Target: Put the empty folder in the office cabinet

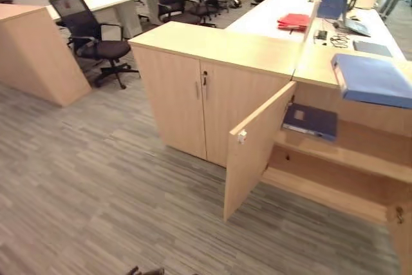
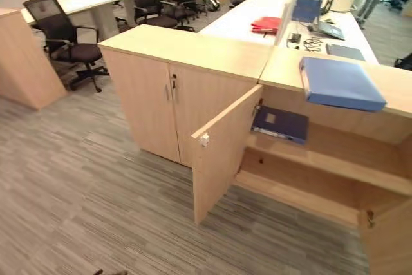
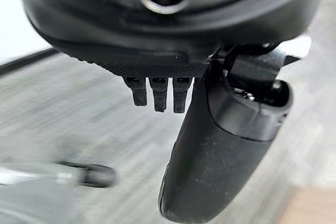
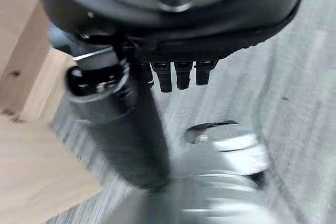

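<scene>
Both arms hang over the carpet: left robot hand (image 3: 210,145) and right robot hand (image 4: 126,129) relaxed, fingers straight, holding nothing. A dark blue folder (image 1: 310,121) lies on the open cabinet's shelf (image 1: 341,152).

Blue folders: two are counted, one on the cabinet top (image 1: 372,80), one on the shelf (image 1: 311,121)
Red folders: one (image 1: 293,21)
Open cabinet doors: two (image 1: 257,147) (hinged ajar)
Closed cabinet doors: two (image 1: 172,101)
Hands: two, left hand (image 3: 210,145), right hand (image 4: 121,124)
</scene>
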Robot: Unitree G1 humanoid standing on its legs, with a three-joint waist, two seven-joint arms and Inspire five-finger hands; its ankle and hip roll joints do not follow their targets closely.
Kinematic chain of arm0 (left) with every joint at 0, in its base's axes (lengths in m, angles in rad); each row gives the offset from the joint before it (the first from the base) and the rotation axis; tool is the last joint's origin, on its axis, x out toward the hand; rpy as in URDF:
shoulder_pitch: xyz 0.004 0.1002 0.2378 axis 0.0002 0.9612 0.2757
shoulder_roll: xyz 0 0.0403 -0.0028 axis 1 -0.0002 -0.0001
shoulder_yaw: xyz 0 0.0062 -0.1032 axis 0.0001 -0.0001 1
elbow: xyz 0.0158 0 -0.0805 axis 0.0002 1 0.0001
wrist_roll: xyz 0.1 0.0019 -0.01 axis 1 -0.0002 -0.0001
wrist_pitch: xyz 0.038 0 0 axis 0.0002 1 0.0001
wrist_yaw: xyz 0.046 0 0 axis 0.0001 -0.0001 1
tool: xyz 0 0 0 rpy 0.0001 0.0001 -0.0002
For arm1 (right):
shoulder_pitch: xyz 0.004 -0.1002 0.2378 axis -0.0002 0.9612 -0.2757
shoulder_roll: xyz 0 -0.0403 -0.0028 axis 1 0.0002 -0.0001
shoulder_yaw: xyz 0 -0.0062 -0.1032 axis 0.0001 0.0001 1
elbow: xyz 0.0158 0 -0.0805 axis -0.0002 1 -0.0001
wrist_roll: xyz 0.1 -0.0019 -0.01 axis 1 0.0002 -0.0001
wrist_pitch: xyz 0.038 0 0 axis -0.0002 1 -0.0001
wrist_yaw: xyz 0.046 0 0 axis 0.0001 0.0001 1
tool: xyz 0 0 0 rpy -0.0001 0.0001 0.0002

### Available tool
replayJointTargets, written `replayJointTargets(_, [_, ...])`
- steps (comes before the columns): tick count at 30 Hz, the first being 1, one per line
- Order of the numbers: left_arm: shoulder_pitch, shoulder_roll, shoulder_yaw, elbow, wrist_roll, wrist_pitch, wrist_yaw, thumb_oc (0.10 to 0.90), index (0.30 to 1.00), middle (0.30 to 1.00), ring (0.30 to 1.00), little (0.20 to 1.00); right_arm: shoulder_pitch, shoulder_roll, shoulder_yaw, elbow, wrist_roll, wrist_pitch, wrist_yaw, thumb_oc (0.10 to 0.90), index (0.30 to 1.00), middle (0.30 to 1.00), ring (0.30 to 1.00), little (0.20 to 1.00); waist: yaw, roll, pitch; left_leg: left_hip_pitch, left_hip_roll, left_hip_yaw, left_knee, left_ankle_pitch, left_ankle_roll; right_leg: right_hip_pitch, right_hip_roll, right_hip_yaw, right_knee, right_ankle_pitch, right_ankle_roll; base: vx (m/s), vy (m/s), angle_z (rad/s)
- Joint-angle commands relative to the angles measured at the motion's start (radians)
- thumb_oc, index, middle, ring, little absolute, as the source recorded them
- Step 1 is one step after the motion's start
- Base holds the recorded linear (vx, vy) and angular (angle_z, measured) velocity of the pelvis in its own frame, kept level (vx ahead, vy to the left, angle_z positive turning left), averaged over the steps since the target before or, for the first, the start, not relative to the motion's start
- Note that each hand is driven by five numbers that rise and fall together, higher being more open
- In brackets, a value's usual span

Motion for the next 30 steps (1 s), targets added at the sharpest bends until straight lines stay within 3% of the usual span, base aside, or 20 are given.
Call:
replayJointTargets(1, [-0.027,0.024,0.037,0.001,-0.042,-0.048,0.019,0.8,0.9,0.9,0.9,0.9,-0.071,-0.016,0.011,-0.007,0.016,-0.011,-0.003,0.8,0.9,0.9,0.9,0.9,0.031,0.02,0.02,0.035,-0.042,0.005,0.073,-0.143,0.016,-0.143,0.107,-0.062,-0.022,0.156,0.026,-0.13,0.008,-0.62])
replayJointTargets(3, [-0.023,0.027,0.048,0.0,-0.044,-0.042,0.017,0.8,0.9,0.9,0.9,0.9,-0.079,-0.021,0.005,-0.01,0.008,-0.011,-0.009,0.8,0.9,0.9,0.9,0.9,0.053,0.025,0.029,0.033,-0.022,0.058,0.074,-0.146,0.012,-0.162,0.062,-0.176,-0.014,0.158,0.026,-0.11,-0.042,-0.94])
replayJointTargets(4, [-0.019,0.034,0.059,0.007,-0.035,-0.033,0.013,0.8,0.9,0.9,0.9,0.9,-0.079,-0.024,-0.003,-0.008,0.002,-0.008,-0.009,0.8,0.9,0.9,0.9,0.9,0.06,0.03,0.025,0.038,-0.001,0.088,0.068,-0.147,0.007,-0.162,0.004,-0.305,-0.013,0.159,0.016,-0.05,-0.055,-1.52])
replayJointTargets(5, [-0.019,0.034,0.059,0.007,-0.035,-0.033,0.012,0.8,0.9,0.9,0.9,0.9,-0.079,-0.024,-0.003,-0.008,0.002,-0.008,-0.009,0.8,0.9,0.9,0.9,0.9,0.057,0.031,0.027,0.039,-0.001,0.085,0.068,-0.147,0.007,-0.159,0.004,-0.308,-0.013,0.158,0.016,-0.02,-0.069,-1.37])
replayJointTargets(7, [-0.013,0.043,0.061,0.037,-0.007,-0.017,-0.004,0.8,0.9,0.9,0.9,0.9,-0.078,-0.023,-0.018,-0.029,0.006,-0.008,-0.008,0.8,0.9,0.9,0.9,0.9,0.052,0.029,0.021,0.045,0.022,0.108,0.078,-0.152,0.003,-0.148,-0.076,-0.36,-0.007,0.192,0.023,0.0,-0.078,-0.37])
replayJointTargets(8, [-0.014,0.044,0.06,0.038,-0.007,-0.017,-0.005,0.8,0.9,0.9,0.9,0.9,-0.077,-0.023,-0.018,-0.03,0.006,-0.007,-0.008,0.8,0.9,0.9,0.9,0.9,0.051,0.029,0.024,0.047,0.022,0.107,0.081,-0.155,0.003,-0.144,-0.077,-0.361,-0.007,0.192,0.024,0.02,-0.097,-0.08])
replayJointTargets(11, [-0.017,0.055,0.057,0.06,0.009,-0.011,-0.005,0.8,0.9,0.9,0.9,0.9,-0.074,-0.014,-0.024,-0.047,0.011,-0.005,-0.006,0.8,0.9,0.9,0.9,0.9,0.04,0.014,0.024,0.047,0.04,0.116,0.106,-0.168,-0.005,-0.135,-0.146,-0.351,-0.008,0.259,0.045,0.04,-0.169,-0.25])
replayJointTargets(12, [-0.02,0.064,0.056,0.07,0.023,-0.008,-0.002,0.8,0.9,0.9,0.9,0.9,-0.069,0.001,-0.028,-0.044,0.013,-0.001,-0.005,0.8,0.9,0.9,0.9,0.9,0.039,0.002,0.021,0.054,0.062,0.138,0.119,-0.179,-0.013,-0.137,-0.193,-0.378,-0.03,0.299,0.062,0.1,-0.267,-0.18])
replayJointTargets(15, [-0.023,0.07,0.065,0.066,0.007,-0.009,-0.001,0.8,0.9,0.9,0.9,0.9,-0.065,0.011,-0.028,-0.037,0.017,0.001,-0.001,0.8,0.9,0.9,0.9,0.9,0.041,-0.01,0.019,0.069,0.08,0.156,0.121,-0.187,-0.025,-0.138,-0.224,-0.41,-0.057,0.326,0.078,0.12,-0.262,-0.17])
replayJointTargets(18, [-0.038,0.081,0.08,0.063,-0.015,-0.009,0.007,0.8,0.9,0.9,0.9,0.9,-0.057,0.031,-0.025,-0.015,0.021,0.009,0.01,0.8,0.9,0.9,0.9,0.9,0.04,-0.034,0.018,0.114,0.127,0.176,0.108,-0.183,-0.064,-0.15,-0.257,-0.442,-0.091,0.38,0.107,0.16,-0.313,-0.25])
replayJointTargets(20, [-0.041,0.082,0.077,0.06,-0.017,-0.01,0.008,0.8,0.9,0.9,0.9,0.9,-0.055,0.035,-0.025,-0.004,0.018,0.012,0.013,0.8,0.9,0.9,0.9,0.9,0.038,-0.036,0.018,0.126,0.144,0.177,0.098,-0.174,-0.079,-0.153,-0.255,-0.436,-0.094,0.393,0.107,0.15,-0.33,-0.21])
replayJointTargets(23, [-0.053,0.084,0.068,0.047,-0.039,-0.02,0.002,0.8,0.9,0.9,0.9,0.9,-0.05,0.044,-0.01,0.015,0.018,0.015,0.024,0.8,0.9,0.9,0.9,0.9,0.025,-0.043,0.012,0.17,0.221,0.182,0.058,-0.108,-0.146,-0.155,-0.209,-0.417,-0.087,0.34,0.107,0.22,-0.474,-0.09])
replayJointTargets(24, [-0.053,0.084,0.068,0.047,-0.039,-0.02,0.002,0.8,0.9,0.9,0.9,0.9,-0.05,0.044,-0.01,0.015,0.018,0.015,0.025,0.8,0.9,0.9,0.9,0.9,0.024,-0.041,0.011,0.171,0.224,0.182,0.055,-0.107,-0.148,-0.155,-0.207,-0.418,-0.087,0.338,0.107,0.15,-0.438,-0.06])
replayJointTargets(25, [-0.048,0.076,0.059,0.05,-0.047,-0.021,-0.008,0.8,0.9,0.9,0.9,0.9,-0.054,0.039,0.007,0.024,0.01,0.012,0.026,0.8,0.9,0.9,0.9,0.9,0.019,-0.019,0.009,0.176,0.288,0.185,0.042,-0.02,-0.18,-0.16,-0.152,-0.431,-0.062,0.276,0.097,0.09,-0.276,-0.08])
replayJointTargets(26, [-0.048,0.076,0.06,0.05,-0.047,-0.021,-0.008,0.8,0.9,0.9,0.9,0.9,-0.054,0.039,0.007,0.024,0.01,0.012,0.026,0.8,0.9,0.9,0.9,0.9,0.018,-0.02,0.006,0.172,0.287,0.184,0.041,-0.017,-0.18,-0.164,-0.153,-0.432,-0.062,0.277,0.096,0.14,-0.566,-0.13])
replayJointTargets(27, [-0.048,0.067,0.045,0.055,-0.054,-0.022,-0.019,0.8,0.9,0.9,0.9,0.9,-0.058,0.029,0.022,0.025,0.006,0.004,0.025,0.8,0.9,0.9,0.9,0.9,0.011,0.006,0.005,0.147,0.365,0.177,0.05,0.11,-0.209,-0.167,-0.077,-0.455,-0.044,0.204,0.055,0.08,-0.438,-0.15])
replayJointTargets(28, [-0.049,0.064,0.039,0.058,-0.058,-0.021,-0.023,0.8,0.9,0.9,0.9,0.9,-0.059,0.024,0.027,0.025,0.006,0.0,0.021,0.8,0.9,0.9,0.9,0.9,0.007,0.012,0.008,0.139,0.399,0.171,0.057,0.174,-0.217,-0.162,-0.043,-0.456,-0.042,0.183,0.039,0.08,-0.44,-0.17])
replayJointTargets(29, [-0.05,0.064,0.039,0.058,-0.058,-0.021,-0.023,0.8,0.9,0.9,0.9,0.9,-0.059,0.024,0.027,0.025,0.006,0.0,0.021,0.8,0.9,0.9,0.9,0.9,0.006,0.012,0.005,0.135,0.399,0.17,0.057,0.175,-0.217,-0.165,-0.043,-0.457,-0.043,0.184,0.038,0.14,-0.499,-0.08])
replayJointTargets(30, [-0.05,0.061,0.029,0.066,-0.05,-0.011,-0.034,0.8,0.9,0.9,0.9,0.9,-0.057,0.013,0.039,0.029,-0.004,-0.004,0.016,0.8,0.9,0.9,0.9,0.9,-0.004,0.009,0.004,0.141,0.463,0.199,0.063,0.277,-0.224,-0.15,0.029,-0.458,-0.048,0.143,-0.001,0.16,-0.483,0.01])
